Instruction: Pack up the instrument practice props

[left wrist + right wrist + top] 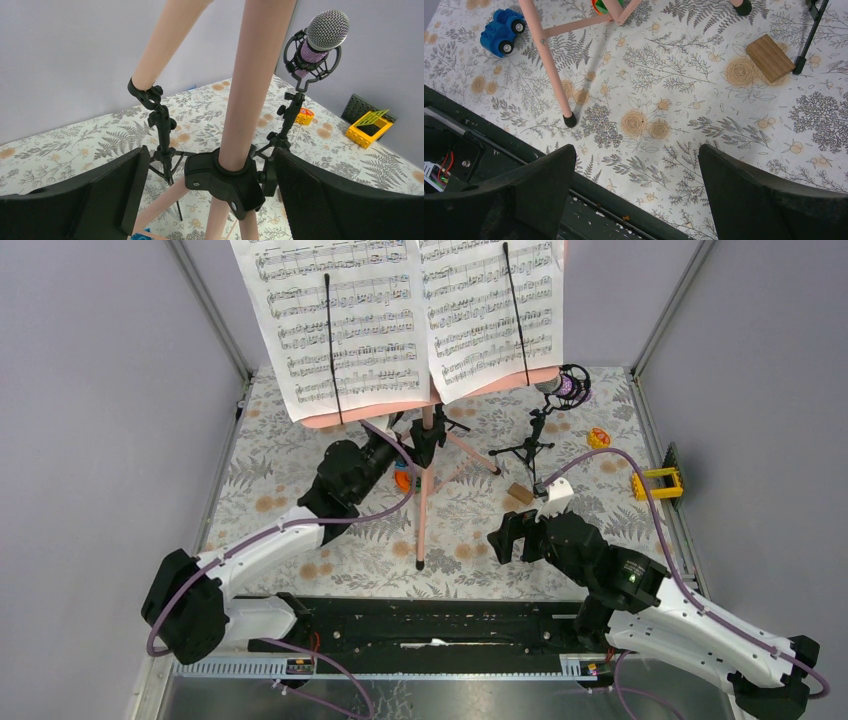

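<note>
The left gripper (210, 162) is spread around the salmon-pink music-stand pole (252, 90); the right gripper (636, 155) is spread over the floral-patterned table (724, 125) by its near edge.

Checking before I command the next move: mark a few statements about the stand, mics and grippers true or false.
1. Sheet music sits on the rack. True.
2. The right gripper holds the wooden block. False: it is open and empty; the block lies on the table.
3. The left gripper is open, facing the stand's pole. True.
4. The purple mic lies flat on the table. False: it sits in a mount on a black stand.
</note>
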Robot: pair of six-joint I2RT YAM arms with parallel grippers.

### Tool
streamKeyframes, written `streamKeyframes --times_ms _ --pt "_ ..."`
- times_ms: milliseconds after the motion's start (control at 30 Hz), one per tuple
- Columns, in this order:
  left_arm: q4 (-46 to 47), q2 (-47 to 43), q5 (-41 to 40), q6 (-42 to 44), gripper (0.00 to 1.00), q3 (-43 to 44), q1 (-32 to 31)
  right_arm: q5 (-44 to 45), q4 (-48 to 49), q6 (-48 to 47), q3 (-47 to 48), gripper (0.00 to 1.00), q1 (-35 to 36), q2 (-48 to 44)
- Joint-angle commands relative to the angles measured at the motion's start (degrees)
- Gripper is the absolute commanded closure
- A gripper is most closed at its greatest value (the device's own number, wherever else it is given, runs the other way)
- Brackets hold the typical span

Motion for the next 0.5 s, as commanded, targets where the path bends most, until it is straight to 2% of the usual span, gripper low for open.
streamKeyframes --times_ms 0,467 --pt "2.66 -4.62 1.61 -1.36 0.01 -1.26 -0.22 0.65 1.63 -0.28 -0.04 0.0 0.19 -0.83" --pt "-5.74 -19.33 0.71 -5.96 0.01 -9.47 -0.22 1.58 2.13 -0.62 -0.46 0.0 0.18 -1.48"
